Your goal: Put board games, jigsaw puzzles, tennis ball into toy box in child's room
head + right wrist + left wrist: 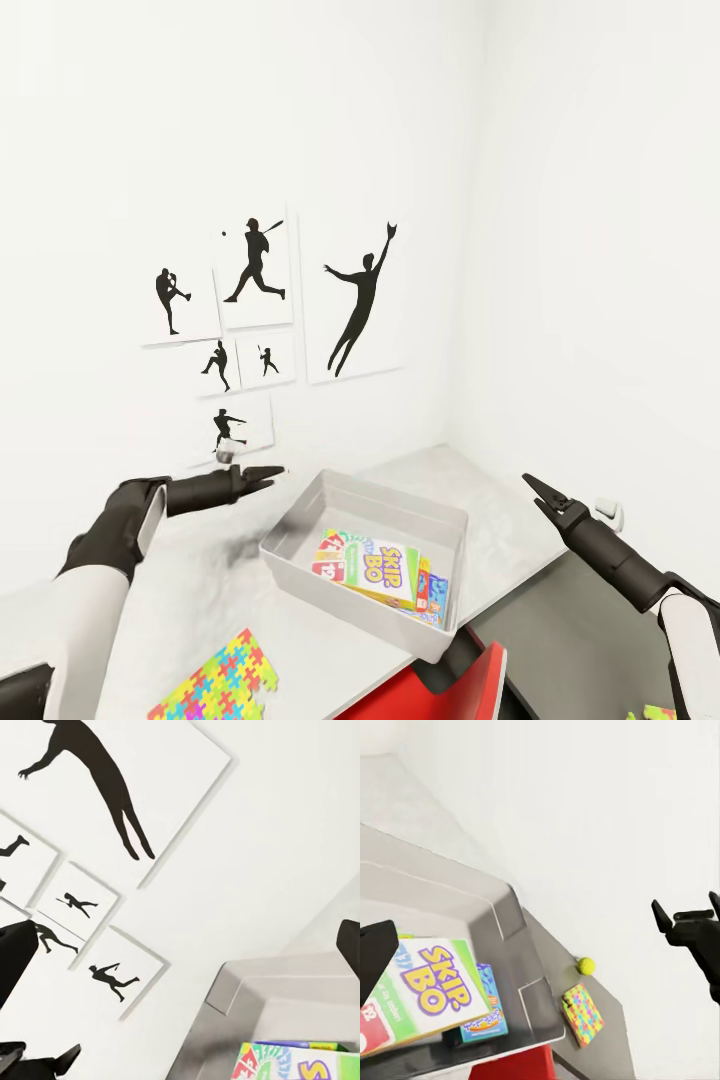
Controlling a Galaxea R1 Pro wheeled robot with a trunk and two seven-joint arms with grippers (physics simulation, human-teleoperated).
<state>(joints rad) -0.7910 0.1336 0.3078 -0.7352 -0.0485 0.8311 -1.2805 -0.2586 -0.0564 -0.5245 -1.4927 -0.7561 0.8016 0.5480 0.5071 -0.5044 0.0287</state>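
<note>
white walls with black sports pictures (300, 310) meet in a corner behind the light grey desk (200, 580), where the toy box (300, 530) sits near the front edge holding the board games (375, 570). one jigsaw puzzle (225, 685) lies at the near desk edge, another (582, 1012) beside the tennis ball (586, 965). left end effector (268, 474) and right end effector (532, 485) hover open and empty either side of the box

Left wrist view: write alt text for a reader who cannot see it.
A light grey toy box holds a Skip-Bo game box lying on a blue game box. Beyond it, a tennis ball and a jigsaw puzzle lie on the dark table wing.
</note>
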